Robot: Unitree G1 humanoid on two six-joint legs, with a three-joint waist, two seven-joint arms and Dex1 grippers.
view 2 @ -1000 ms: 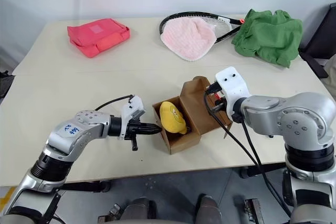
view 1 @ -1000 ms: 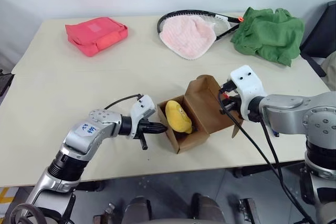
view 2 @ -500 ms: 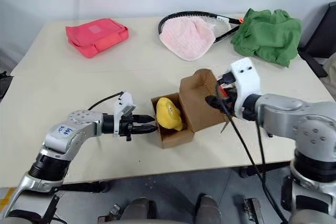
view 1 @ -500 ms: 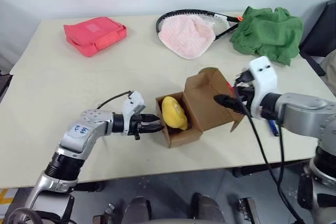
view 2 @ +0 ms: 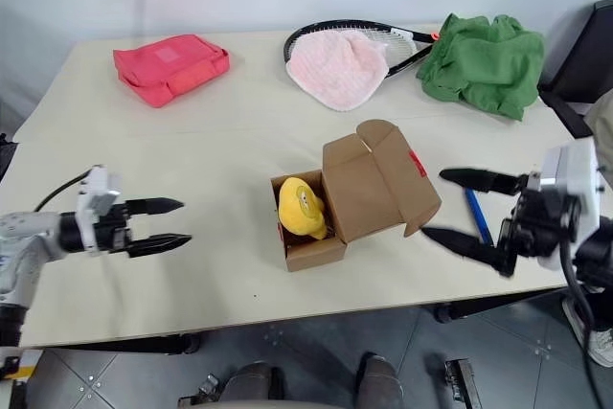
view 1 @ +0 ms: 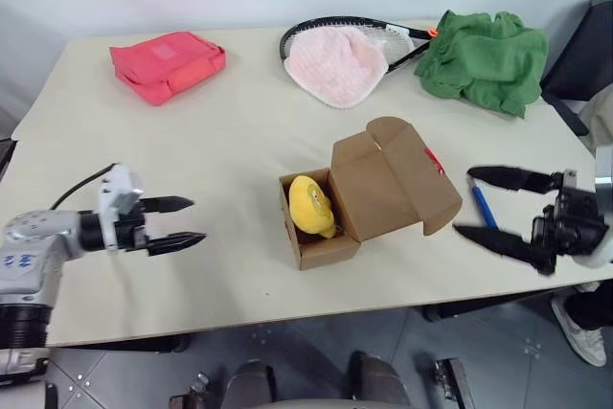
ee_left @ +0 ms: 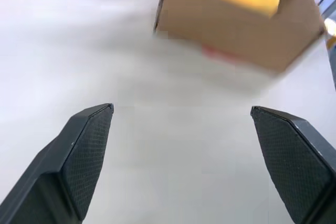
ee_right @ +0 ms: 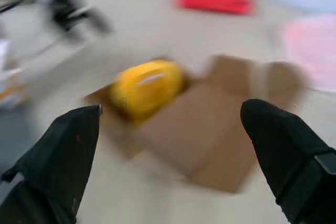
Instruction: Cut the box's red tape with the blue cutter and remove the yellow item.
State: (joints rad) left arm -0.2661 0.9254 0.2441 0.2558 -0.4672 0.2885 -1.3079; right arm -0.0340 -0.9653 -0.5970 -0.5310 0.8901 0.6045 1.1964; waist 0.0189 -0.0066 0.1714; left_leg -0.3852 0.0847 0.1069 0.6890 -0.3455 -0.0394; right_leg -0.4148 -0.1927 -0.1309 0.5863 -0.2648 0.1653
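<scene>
While both grippers gape, yellow item (view 1: 310,206) in box (view 1: 369,200) (lid open)

A: Illumination status? 
B: Bright, even, diffuse overhead light. The pale beige table top (view 1: 211,150) shows no glare; short soft shadows fall toward 6 o'clock.

A: Sharpness? 
B: Head views crisp. Wrist views motion-blurred: the brown cardboard box (ee_right: 210,124) and the rounded yellow lump (ee_right: 144,85) are smeared.

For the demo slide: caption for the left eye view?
Both hands, left and right, open beside the opened box, yellow item inside, blue cutter on the table.
</scene>
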